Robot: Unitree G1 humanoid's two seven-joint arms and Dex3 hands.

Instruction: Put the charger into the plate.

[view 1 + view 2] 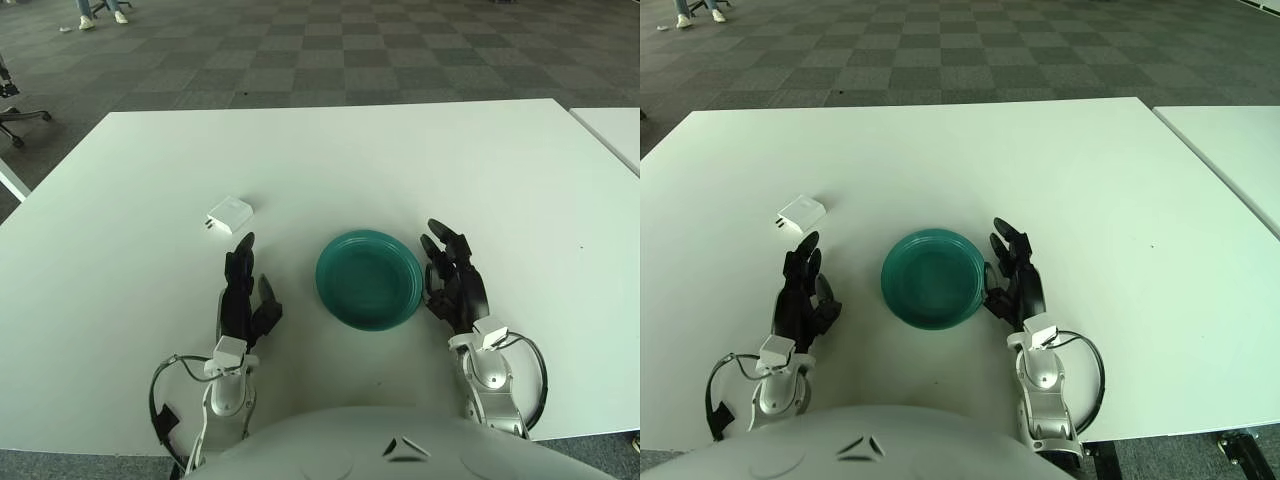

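Task not started, by the look of it: everything still to do.

Room: grey checkered carpet floor (330, 50), second table (615, 130) at right edge.

Table (400, 160): white, wide.

Plate (369, 279): teal, empty, near front centre.

Left hand (243, 290): hovering over table left of plate, fingers loosely extended, holding nothing, fingertips near charger but apart.

Right hand (455, 282): just beside plate's right rim, fingers relaxed, empty.

Charger (229, 216): white, flat on table, well left of plate, untouched. Grasp, carry and drop remain.

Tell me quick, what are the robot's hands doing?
Left hand: open, empty, just short of the charger.
Right hand: open, empty, beside the plate.
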